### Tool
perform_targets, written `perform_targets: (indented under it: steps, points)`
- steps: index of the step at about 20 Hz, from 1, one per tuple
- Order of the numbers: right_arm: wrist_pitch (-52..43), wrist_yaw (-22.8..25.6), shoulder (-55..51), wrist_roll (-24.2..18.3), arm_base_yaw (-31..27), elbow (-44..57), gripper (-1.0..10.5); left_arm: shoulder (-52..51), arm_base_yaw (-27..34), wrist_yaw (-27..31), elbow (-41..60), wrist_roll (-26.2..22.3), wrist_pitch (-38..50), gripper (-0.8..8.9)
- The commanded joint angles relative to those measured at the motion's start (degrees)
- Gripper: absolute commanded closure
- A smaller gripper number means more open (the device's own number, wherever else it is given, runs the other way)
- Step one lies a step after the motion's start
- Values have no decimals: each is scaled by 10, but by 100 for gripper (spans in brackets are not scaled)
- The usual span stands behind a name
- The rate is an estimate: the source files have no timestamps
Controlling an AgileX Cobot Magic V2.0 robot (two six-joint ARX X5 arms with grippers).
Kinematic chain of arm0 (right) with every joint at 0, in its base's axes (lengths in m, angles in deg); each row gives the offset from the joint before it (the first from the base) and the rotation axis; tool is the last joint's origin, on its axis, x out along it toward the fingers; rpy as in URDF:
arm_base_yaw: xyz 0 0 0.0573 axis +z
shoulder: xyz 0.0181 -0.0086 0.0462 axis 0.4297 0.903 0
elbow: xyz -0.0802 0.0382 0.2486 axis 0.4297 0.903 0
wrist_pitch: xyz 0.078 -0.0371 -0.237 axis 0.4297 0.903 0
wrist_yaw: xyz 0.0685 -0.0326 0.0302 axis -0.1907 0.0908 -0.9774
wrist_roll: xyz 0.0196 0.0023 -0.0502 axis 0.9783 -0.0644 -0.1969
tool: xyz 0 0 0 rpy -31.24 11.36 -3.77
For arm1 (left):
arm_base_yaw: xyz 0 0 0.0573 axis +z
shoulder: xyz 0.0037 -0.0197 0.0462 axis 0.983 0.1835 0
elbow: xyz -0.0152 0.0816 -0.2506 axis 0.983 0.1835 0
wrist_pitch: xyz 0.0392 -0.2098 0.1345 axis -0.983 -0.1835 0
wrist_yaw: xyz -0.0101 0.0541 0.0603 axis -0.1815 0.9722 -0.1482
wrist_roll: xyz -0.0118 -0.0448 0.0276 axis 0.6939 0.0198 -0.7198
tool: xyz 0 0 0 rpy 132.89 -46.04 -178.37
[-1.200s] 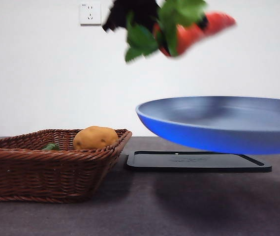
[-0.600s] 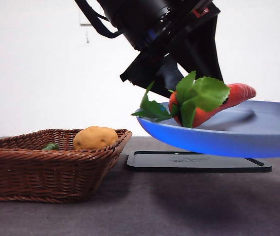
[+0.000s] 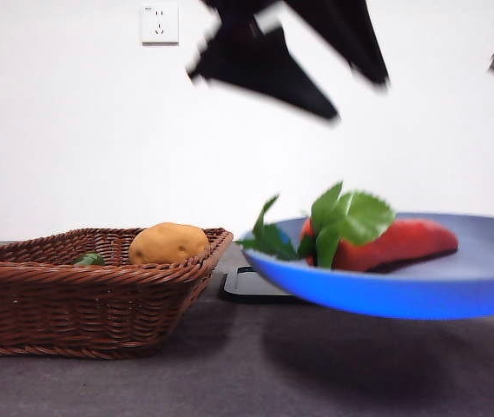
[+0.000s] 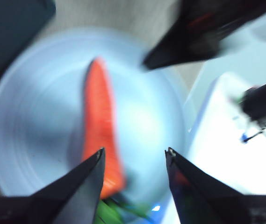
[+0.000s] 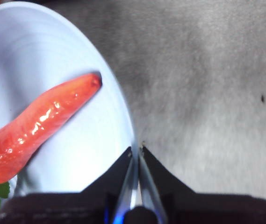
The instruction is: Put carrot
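Carrot (image 3: 394,245) lies lengthwise in the blue plate (image 3: 455,300), leaves at the rim toward the basket (image 3: 82,295). Left end effector (image 4: 135,156) hangs above the plate, jaws apart and empty. Right end effector (image 5: 136,150) is clamped on the plate's rim, holding it clear of the bench (image 3: 229,373). Judgement: placement looks done; the plate should be kept level so the carrot does not roll. Bench is dark grey and matte; a black mat (image 3: 247,287) lies behind, a potato (image 3: 168,243) sits in the basket, and a white wall carries a socket (image 3: 160,23).
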Motion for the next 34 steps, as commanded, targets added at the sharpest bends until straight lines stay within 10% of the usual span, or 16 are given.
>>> perform_targets:
  steps: [1,17,26,34]
  points:
    - [-51,-4,53,-5,-9,-25,941,-45,-3,14,-8,4,-24,581]
    - [-110,-4,458,-2,-60,-364,941,-268,-4,136,-8,34,-141,581]
    - [-110,-2,493,-3,-60,-366,764,-263,-3,228,-8,30,-135,581]
    - [-42,0,389,-53,-60,-366,754,-261,8,395,-8,-105,42,582]
